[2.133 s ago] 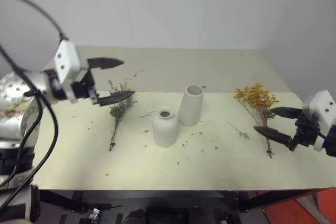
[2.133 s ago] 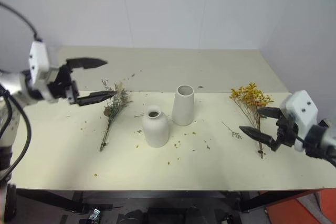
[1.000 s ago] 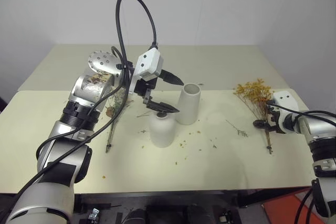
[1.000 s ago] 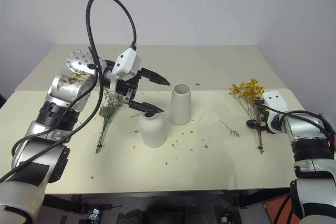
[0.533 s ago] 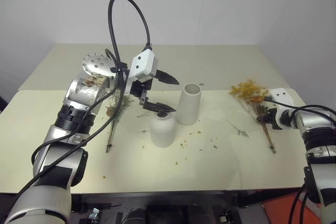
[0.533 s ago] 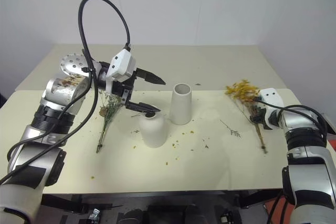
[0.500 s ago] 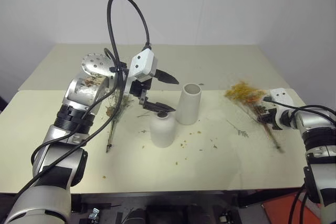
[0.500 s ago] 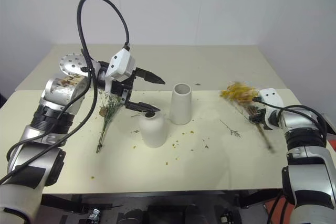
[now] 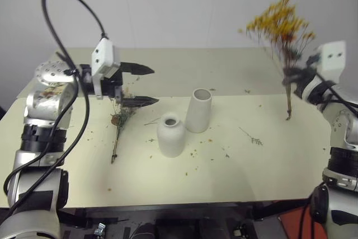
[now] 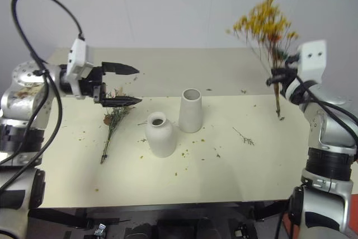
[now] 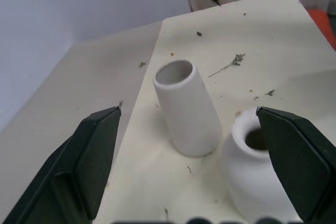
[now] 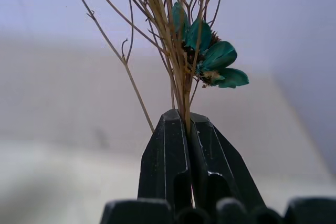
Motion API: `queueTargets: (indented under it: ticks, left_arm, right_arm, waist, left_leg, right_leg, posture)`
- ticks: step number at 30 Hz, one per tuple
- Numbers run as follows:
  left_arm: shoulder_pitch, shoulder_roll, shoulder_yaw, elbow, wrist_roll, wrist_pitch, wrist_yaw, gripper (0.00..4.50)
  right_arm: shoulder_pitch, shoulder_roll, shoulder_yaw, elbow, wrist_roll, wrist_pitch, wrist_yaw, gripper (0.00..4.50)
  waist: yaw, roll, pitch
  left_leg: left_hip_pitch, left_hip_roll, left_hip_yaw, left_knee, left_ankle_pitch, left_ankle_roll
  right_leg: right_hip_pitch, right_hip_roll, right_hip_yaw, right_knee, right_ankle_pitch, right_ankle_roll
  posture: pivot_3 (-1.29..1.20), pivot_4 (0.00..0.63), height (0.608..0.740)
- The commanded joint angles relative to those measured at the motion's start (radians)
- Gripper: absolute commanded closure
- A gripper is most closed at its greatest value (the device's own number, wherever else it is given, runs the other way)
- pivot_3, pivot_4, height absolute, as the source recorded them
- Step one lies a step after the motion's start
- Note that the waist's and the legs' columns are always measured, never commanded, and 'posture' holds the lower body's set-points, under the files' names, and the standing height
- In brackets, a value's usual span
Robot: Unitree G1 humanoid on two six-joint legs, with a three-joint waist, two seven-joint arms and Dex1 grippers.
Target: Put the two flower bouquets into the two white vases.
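Head pair looking down over the table [image 9: 224, 183], sharing both vases. Left wrist facing tall vase [image 11: 186, 108] closely. Right wrist peering along pinched stems [image 12: 181, 77].

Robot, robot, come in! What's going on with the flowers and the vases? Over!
Right pincer shut on yellow bouquet, lifted upright. Left pincer open, empty, above grey-green bouquet lying on table. Both vases empty, nothing blocking.
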Motion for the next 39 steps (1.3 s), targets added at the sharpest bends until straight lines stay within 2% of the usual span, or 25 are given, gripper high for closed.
queueTargets:
  ticks: [1,5,8,12,21,27,39]
  left_arm:
    - [0.047,0.063,0.036,-0.067,-0.005,0.026,0.006,0.0]
    - [0.1,0.086,0.044,-0.109,-0.031,0.052,0.01,0.0]
    - [0.115,0.08,0.036,-0.109,-0.02,0.053,0.028,0.0]
    - [0.111,0.056,0.036,-0.108,-0.032,0.06,0.05,0.0]
    - [0.119,0.022,0.039,-0.139,-0.04,0.088,0.102,0.0]
    - [0.17,0.045,0.045,-0.188,-0.057,0.108,0.093,0.0]
    - [0.187,0.046,0.054,-0.229,-0.08,0.123,0.121,0.0]
  right_arm:
    - [-0.048,0.081,-0.057,-0.12,0.115,-0.012,-0.065,4.49]
    - [-0.072,0.202,-0.044,-0.123,0.196,-0.09,-0.09,4.49]
    - [-0.073,0.289,0.022,-0.097,0.181,-0.198,-0.103,4.49]
    - [-0.117,0.374,0.026,-0.007,0.218,-0.322,-0.101,4.49]
    - [-0.135,0.449,0.085,0.122,0.252,-0.455,-0.056,4.49]
    - [-0.105,0.503,0.147,0.135,0.24,-0.495,-0.061,4.49]
    - [0.002,0.492,0.241,0.184,0.184,-0.595,0.012,4.49]
  waist:
    - [0.002,0.0,0.0]
    - [0.008,0.0,0.0]
    - [0.007,0.0,0.0]
    - [0.005,0.0,0.0]
    - [0.003,0.001,0.0]
    - [-0.003,0.001,0.0]
    - [0.0,0.001,0.0]
  left_leg:
    - [0.0,0.0,0.0,0.001,0.0,0.0]
    - [0.0,0.0,0.0,0.001,0.0,0.0]
    - [0.0,0.0,0.0,0.001,0.0,0.0]
    - [0.0,0.0,0.0,0.0,0.0,0.0]
    - [0.0,0.001,0.0,0.0,0.0,0.0]
    - [0.0,0.001,0.0,-0.001,0.0,0.0]
    - [0.0,0.001,0.0,-0.001,0.0,0.0]
  right_leg:
    - [0.0,0.0,0.0,0.0,0.0,0.0]
    - [0.0,0.0,0.0,0.0,0.0,0.0]
    - [0.0,0.0,-0.001,0.0,0.0,-0.001]
    - [0.0,0.0,-0.001,0.0,0.001,-0.001]
    - [0.0,0.0,-0.001,0.0,0.001,-0.002]
    - [-0.001,0.0,-0.001,0.001,0.001,-0.002]
    - [0.0,0.0,-0.001,0.0,0.001,-0.002]
  posture:
    - [0.0,0.15,0.74]
    - [0.0,0.15,0.74]
    - [0.0,0.15,0.74]
    - [0.0,0.15,0.74]
    - [0.0,0.15,0.74]
    - [0.0,0.15,0.74]
    - [0.0,0.15,0.74]
